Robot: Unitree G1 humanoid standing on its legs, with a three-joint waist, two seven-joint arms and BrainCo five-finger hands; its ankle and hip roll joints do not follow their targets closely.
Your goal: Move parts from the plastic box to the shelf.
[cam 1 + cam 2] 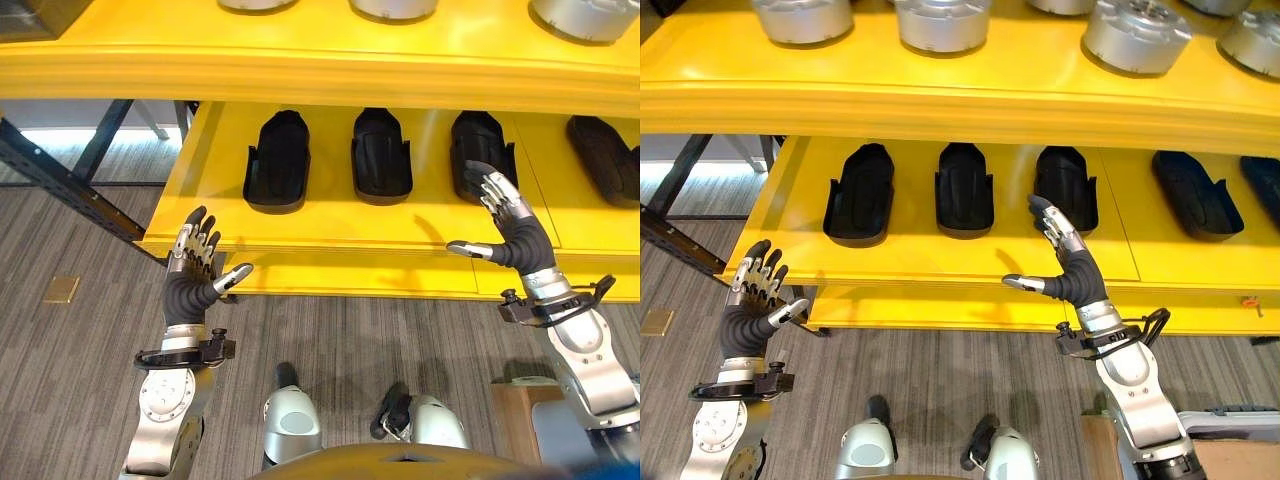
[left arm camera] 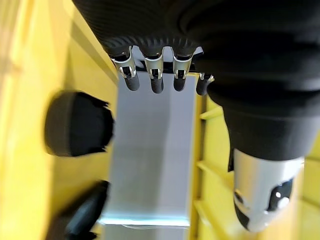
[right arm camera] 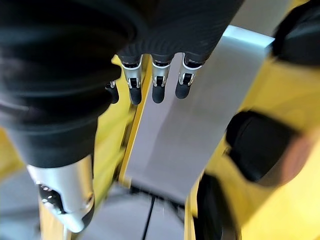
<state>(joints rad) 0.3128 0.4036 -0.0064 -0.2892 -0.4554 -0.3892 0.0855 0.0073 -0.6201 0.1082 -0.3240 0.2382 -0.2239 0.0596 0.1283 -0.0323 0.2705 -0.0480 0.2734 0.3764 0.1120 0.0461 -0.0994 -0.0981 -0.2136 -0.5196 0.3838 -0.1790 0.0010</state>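
Observation:
A yellow shelf point(image 1: 350, 245) stands before me. On its lower board lie several black moulded parts, among them one at the left point(image 1: 277, 160), one in the middle point(image 1: 381, 155) and one just beyond my right hand point(image 1: 1067, 185). My right hand point(image 1: 510, 235) is raised over the board's front edge, open and holding nothing. My left hand point(image 1: 195, 270) is up by the shelf's left front corner, also open and empty. In the wrist views the fingers point(image 2: 155, 82) of the left hand and the fingers point(image 3: 157, 85) of the right hand are straight, with black parts point(image 2: 75, 122) past them.
Several round silver parts point(image 1: 945, 20) sit on the yellow upper board point(image 1: 300, 70). A dark metal frame point(image 1: 60, 180) slants at the left. A brass plate point(image 1: 62, 290) lies in the grey floor. A grey rim point(image 1: 1240, 410) over a brown surface shows at lower right.

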